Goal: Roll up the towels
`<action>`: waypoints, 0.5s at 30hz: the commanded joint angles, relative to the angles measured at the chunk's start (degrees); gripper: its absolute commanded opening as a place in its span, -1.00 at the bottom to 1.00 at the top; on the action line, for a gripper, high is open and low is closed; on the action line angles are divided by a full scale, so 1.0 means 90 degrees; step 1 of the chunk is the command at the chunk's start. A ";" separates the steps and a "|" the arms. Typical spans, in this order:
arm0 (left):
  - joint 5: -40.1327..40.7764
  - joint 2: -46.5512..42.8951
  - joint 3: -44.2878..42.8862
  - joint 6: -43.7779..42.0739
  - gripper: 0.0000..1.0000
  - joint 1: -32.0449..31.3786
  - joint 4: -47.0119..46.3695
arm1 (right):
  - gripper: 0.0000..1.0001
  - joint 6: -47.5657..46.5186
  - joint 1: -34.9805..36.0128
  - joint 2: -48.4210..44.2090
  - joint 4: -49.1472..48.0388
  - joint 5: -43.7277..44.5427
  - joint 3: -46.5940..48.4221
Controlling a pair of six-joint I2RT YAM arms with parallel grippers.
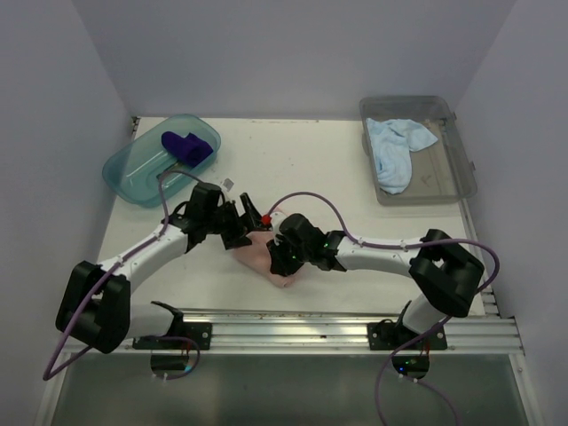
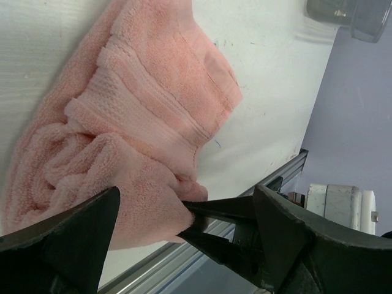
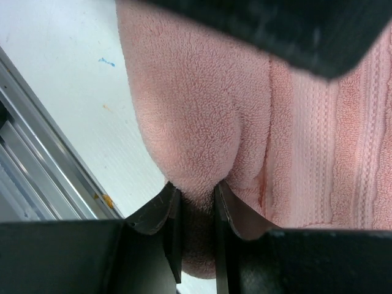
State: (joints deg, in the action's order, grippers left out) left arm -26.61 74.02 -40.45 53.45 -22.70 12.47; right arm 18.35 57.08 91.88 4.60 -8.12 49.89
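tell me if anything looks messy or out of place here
The pink towel, centre front, is a loose bunch, not a tidy roll; the right hand pinches one fold. The light blue towel lies crumpled in the grey bin.

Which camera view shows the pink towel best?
The left wrist view: the pink towel takes up much of its left half, folds and ribbed band clear. The top view shows it small and partly covered. The right wrist view shows only part of it, close up.
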 commanded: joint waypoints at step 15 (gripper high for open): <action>0.1930 -0.1045 -0.0224 0.0447 0.58 0.0354 0.0958 | -1.00 0.0773 -0.0111 0.0026 0.0222 -0.0687 -0.0133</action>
State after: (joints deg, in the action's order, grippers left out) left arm -15.62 69.91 -41.50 56.05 -20.12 17.93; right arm 22.06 56.73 91.42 4.47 -9.39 49.45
